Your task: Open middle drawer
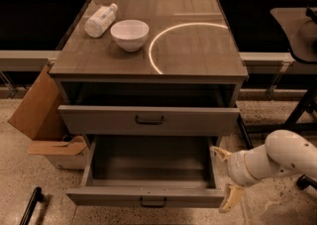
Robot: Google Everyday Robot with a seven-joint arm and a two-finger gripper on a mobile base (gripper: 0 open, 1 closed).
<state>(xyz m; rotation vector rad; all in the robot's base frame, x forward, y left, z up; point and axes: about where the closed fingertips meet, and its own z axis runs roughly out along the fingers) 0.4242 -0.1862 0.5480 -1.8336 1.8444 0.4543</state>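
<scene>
Middle drawer: the middle drawer (148,162) is seen pulled well out from under the front edge of the tabletop (198,55), its plain grey inside exposed and its bar handle (152,202) untouched at the centre of the front.
Gripper: the gripper (225,175) is held below and forward of the tabletop's front right corner, just beside the drawer's right front corner.
Tool state: the fingers (231,198) are spread wide and nothing is held between them.
Step in hand: the opening is judged done, and the open gripper is now moving away from the drawer.
Pull line: any further pull is best kept straight out, square to the tabletop's front edge, because a push at the right end alone can skew the drawer on its runners.
Clearance: the upper drawer (99,120) stands slightly forward above, so the arm should be kept low and to the right of it.
Left alone: the bowl (130,34) and bottle (101,20) near the tabletop's back left corner need not be disturbed.
</scene>
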